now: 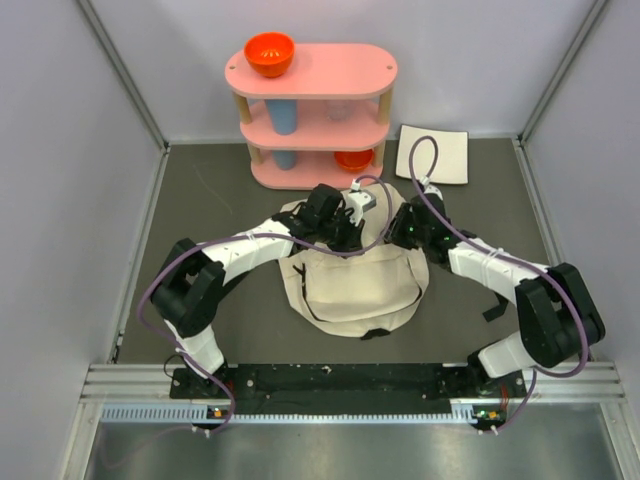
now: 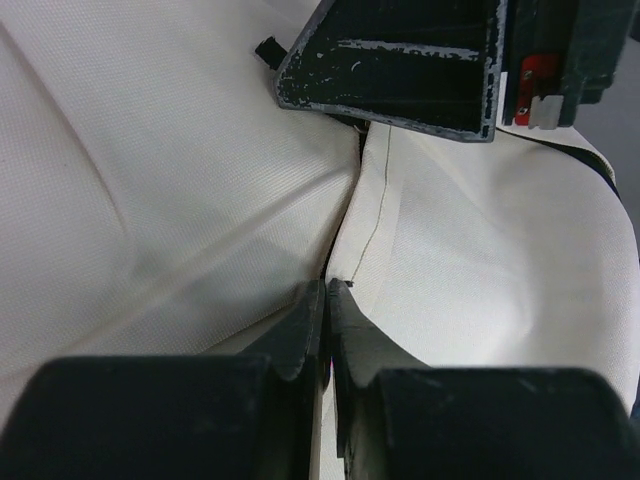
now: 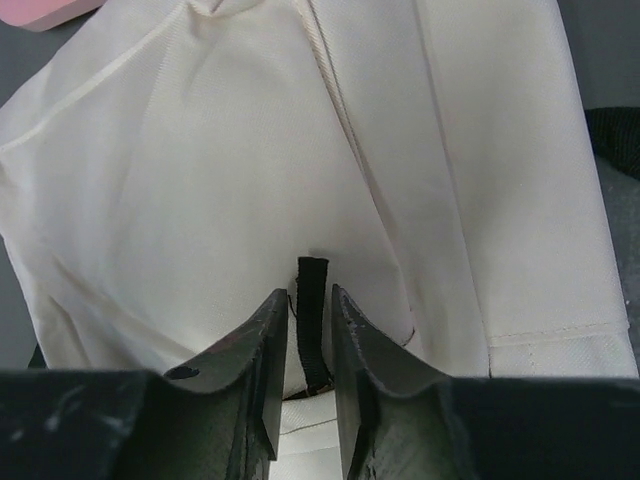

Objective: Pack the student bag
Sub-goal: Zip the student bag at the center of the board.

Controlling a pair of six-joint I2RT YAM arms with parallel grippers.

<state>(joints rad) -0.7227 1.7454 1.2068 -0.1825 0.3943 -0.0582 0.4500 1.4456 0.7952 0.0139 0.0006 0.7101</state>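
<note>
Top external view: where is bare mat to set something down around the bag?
Free: mat left of the pink shelf, beyond the left arm; the patch between the white sheet and the right arm. Crowded: between shelf and student bag, where both arms meet.

A pink three-tier shelf [image 1: 330,70], orange bowl [image 1: 270,53] on top, stands against pale grey walls [image 1: 60,150] on a dark, apparently matte tabletop [image 1: 210,200].

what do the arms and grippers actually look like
The left arm and right arm have white links between bulky black joints, each with a looping lilac cable. The left gripper and right gripper end in matte black wedge-shaped fingers.
</note>
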